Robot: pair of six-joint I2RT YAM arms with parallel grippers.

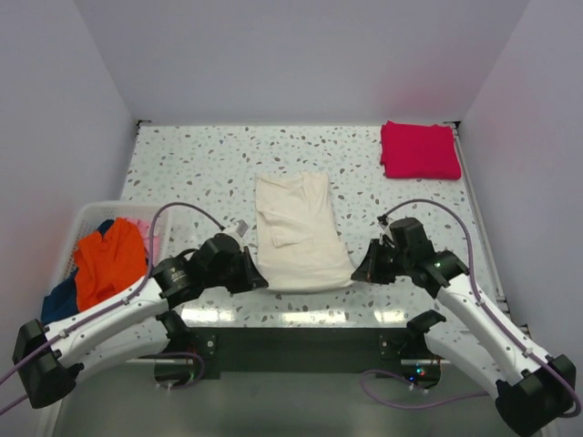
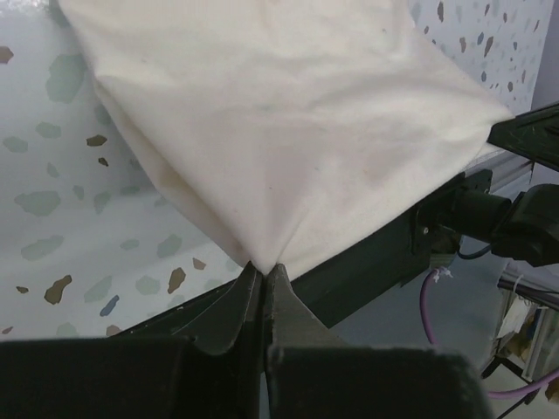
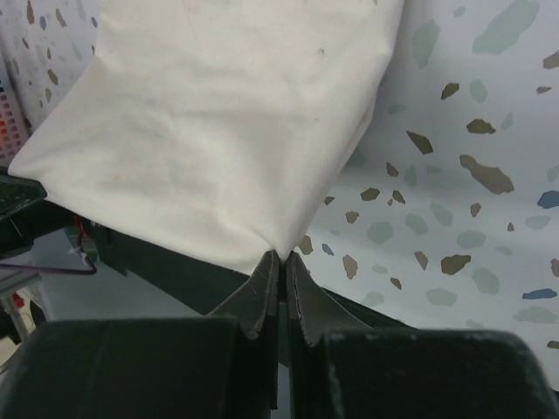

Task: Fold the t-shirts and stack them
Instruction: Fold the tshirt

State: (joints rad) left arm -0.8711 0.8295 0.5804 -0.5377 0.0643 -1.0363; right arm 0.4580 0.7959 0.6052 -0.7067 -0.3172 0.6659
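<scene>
Speckled stone-pattern table (image 1: pixel 200 173) stands between plain pale walls (image 1: pixel 291 55); at its near edge two arms reach inward toward each other. The left gripper (image 2: pixel 265 272) has its fingers pressed together on the near left corner of the cream t-shirt (image 1: pixel 296 232); the cloth gathers into a point just where the tips meet. The right gripper (image 3: pixel 281 258) is closed in the same way on the near right corner; the near hem of the shirt runs between the two grippers, along the front edge of the table. From there the cream t-shirt, folded into a long narrow shape, slopes down onto the middle of the table and extends away from the arms. At the left side one white slatted basket (image 1: pixel 86 214) holds three shirts: one orange t-shirt (image 1: pixel 109 259), one dark blue t-shirt (image 1: pixel 56 300), one pink t-shirt (image 1: pixel 146 228). In the far right corner lies one magenta-red t-shirt (image 1: pixel 419 150), folded, well apart from the cream one; this makes five t-shirts.
</scene>
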